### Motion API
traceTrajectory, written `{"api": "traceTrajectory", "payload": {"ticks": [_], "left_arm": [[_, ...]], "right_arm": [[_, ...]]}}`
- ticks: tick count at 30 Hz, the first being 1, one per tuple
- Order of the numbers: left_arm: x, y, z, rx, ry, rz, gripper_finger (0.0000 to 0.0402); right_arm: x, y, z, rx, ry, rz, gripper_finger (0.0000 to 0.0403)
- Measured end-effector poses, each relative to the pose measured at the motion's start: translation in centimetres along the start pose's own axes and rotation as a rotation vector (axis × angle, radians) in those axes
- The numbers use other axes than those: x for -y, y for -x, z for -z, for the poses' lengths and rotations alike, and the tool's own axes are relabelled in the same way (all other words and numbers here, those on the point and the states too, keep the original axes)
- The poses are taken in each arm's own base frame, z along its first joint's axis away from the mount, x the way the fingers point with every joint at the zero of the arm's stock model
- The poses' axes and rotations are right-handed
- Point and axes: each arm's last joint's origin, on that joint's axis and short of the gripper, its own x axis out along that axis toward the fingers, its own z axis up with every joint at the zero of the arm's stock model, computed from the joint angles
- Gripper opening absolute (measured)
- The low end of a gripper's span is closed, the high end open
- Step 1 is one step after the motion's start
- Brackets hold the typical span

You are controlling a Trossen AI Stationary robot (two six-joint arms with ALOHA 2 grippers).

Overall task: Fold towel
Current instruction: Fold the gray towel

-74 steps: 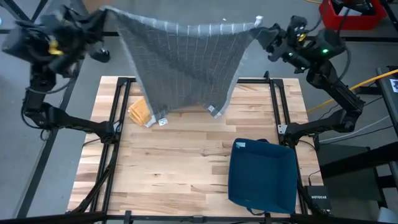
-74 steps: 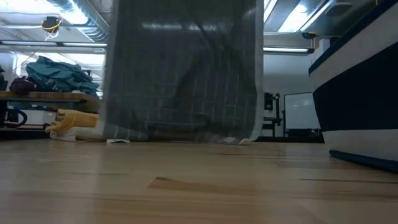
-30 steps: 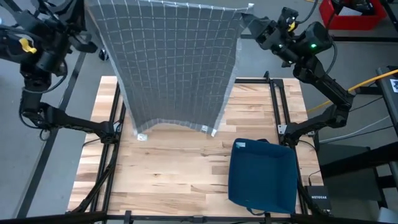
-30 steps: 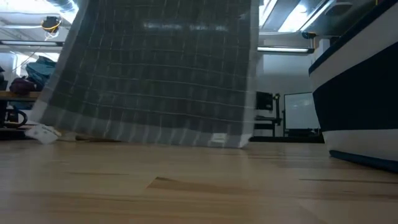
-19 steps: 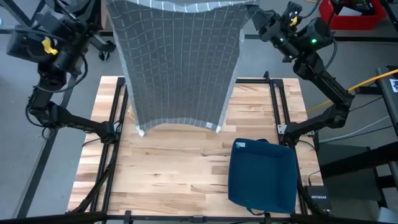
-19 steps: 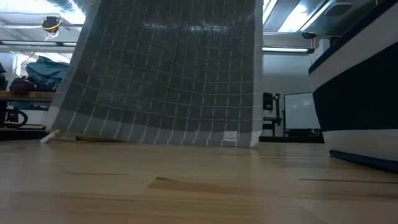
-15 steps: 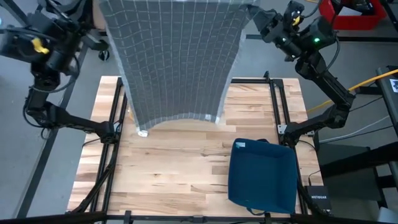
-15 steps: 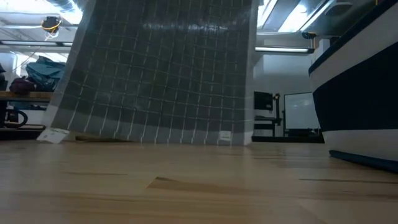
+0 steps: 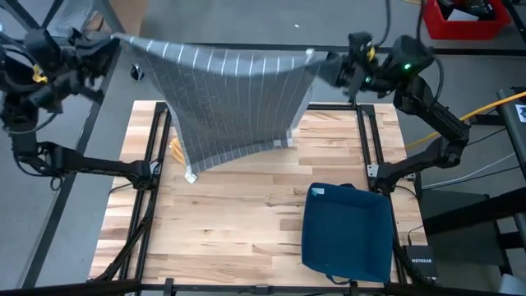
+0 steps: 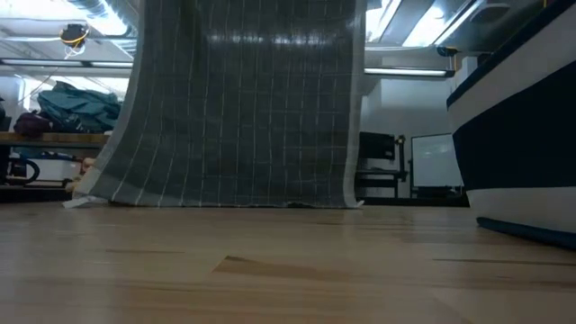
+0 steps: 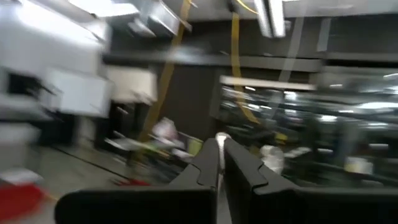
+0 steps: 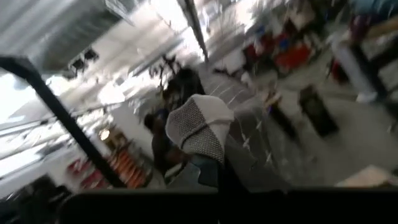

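A grey towel (image 9: 234,99) with a white grid hangs spread between my two raised grippers over the table's far half. My left gripper (image 9: 111,39) is shut on its upper left corner and my right gripper (image 9: 327,66) on its upper right corner. The upper edge sags a little between them. In the low view the towel (image 10: 243,108) hangs as a wide sheet. Its lower hem (image 10: 216,203) reaches the tabletop, and the lower left corner (image 10: 76,201) lies on the wood. My left gripper pinches the towel's upper left corner (image 11: 221,138) between its two shut fingers; only a small pale tip shows past the fingertips. The cloth hangs away below the hold. My right gripper pinches the upper right corner (image 12: 199,127), which bunches up above the fingers (image 12: 214,174). The rest of the sheet runs off toward the other arm and hangs down.
A dark blue fabric bin stands at the table's near right. A bit of a yellow thing (image 9: 174,148) shows behind the towel's left edge. Black frame rails (image 9: 156,140) run along both sides of the wooden top (image 9: 238,222), bare at near left.
Both grippers have come down and tipped, carrying the towel's upper edge lower. That edge was stretched fairly straight and now sags between them. The lower hem has swung toward the far edge and settled on the table.
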Motion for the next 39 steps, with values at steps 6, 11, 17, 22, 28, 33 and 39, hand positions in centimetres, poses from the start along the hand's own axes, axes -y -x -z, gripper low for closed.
{"api": "traceTrajectory", "payload": {"ticks": [6,11,17,22,28,33,39], "left_arm": [[0.6,0.3,0.4,-0.089,0.233,0.228,0.0],[1.0,0.6,0.4,-0.147,0.348,0.369,0.0],[1.5,0.7,-0.1,-0.142,0.372,0.532,0.0],[1.7,0.9,-1.7,0.018,0.352,0.606,0.0],[1.8,1.3,-3.2,0.179,0.331,0.653,0.0],[1.7,1.1,-2.4,0.083,0.357,0.628,0.0],[1.6,0.8,-0.6,-0.102,0.384,0.572,0.0]], "right_arm": [[-2.3,-0.6,2.2,-0.054,-0.016,-0.033,0.0001],[-4.1,-0.5,3.1,-0.055,-0.012,-0.055,0.0001],[-5.8,-0.4,4.0,-0.04,-0.005,-0.08,0.0001],[-7.3,-0.1,3.6,0.037,0.009,-0.173,0.0001],[-7.9,0.6,2.3,0.099,0.057,-0.169,0.0001],[-8.2,1.1,1.8,0.094,0.084,-0.146,0.0001],[-7.6,0.6,2.8,0.013,0.085,-0.095,0.0001]]}}
